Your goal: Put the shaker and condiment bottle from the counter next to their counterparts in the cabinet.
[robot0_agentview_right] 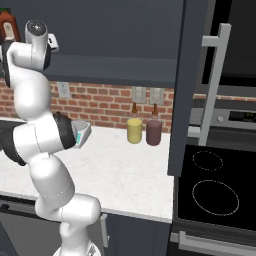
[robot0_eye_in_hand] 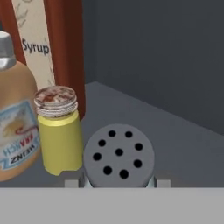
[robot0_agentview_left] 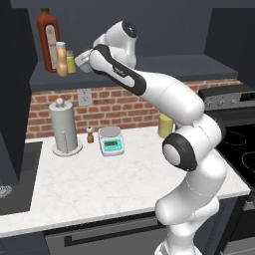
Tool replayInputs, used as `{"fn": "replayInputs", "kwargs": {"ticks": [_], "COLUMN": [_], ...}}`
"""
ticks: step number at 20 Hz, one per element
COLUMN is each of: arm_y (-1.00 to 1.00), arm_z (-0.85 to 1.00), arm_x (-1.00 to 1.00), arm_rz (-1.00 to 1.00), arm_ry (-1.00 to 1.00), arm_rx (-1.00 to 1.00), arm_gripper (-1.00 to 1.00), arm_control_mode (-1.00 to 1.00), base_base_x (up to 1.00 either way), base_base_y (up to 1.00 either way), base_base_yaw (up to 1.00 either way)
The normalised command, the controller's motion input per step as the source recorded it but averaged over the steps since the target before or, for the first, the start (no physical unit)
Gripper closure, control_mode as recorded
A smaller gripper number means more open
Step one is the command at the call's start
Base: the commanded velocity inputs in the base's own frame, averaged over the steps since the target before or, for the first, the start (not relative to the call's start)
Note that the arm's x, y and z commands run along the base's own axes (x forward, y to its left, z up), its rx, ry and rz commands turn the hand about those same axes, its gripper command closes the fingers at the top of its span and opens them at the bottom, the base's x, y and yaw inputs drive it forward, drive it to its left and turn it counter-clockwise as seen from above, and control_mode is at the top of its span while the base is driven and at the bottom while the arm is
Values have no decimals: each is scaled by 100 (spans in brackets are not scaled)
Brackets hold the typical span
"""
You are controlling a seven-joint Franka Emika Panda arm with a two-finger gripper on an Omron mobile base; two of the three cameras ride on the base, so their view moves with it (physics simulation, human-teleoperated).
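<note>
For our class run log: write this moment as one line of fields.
stage: placing shaker | place: cabinet shelf, beside yellow shaker | gripper: around shaker | orange bottle: on shelf

Kitchen: stovetop point(robot0_agentview_right: 215, 187), brick backsplash point(robot0_agentview_left: 119, 107), counter point(robot0_agentview_left: 114, 179).

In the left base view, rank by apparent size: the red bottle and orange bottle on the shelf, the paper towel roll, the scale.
1. Paper towel roll
2. Red bottle
3. Scale; close to the red bottle, and nearer the camera, so unsure
4. Orange bottle
</note>
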Motion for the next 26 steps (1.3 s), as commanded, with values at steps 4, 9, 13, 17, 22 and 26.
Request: {"fn": "replayInputs", "kwargs": {"ticks": [4, 9, 13, 17, 22, 26], "arm_y": [0, 0, 0, 0, 0, -8], "arm_z": [-18, -18, -20, -21, -14, 0], "arm_x": [20, 18, 2, 0, -2, -58], "arm_rz": [0, 0, 0, 0, 0, 0], "arm_ry": [0, 0, 0, -2, -4, -15], "arm_rx": [0, 0, 0, 0, 0, 0], "arm_gripper": [-100, -100, -100, -100, -100, -100], "arm_control_mode": [-100, -100, -100, -100, -100, -100], "base_base_x": [0, 0, 0, 0, 0, 0], "base_base_y": [0, 0, 0, 0, 0, 0], "base_base_yaw": [0, 0, 0, 0, 0, 0]}}
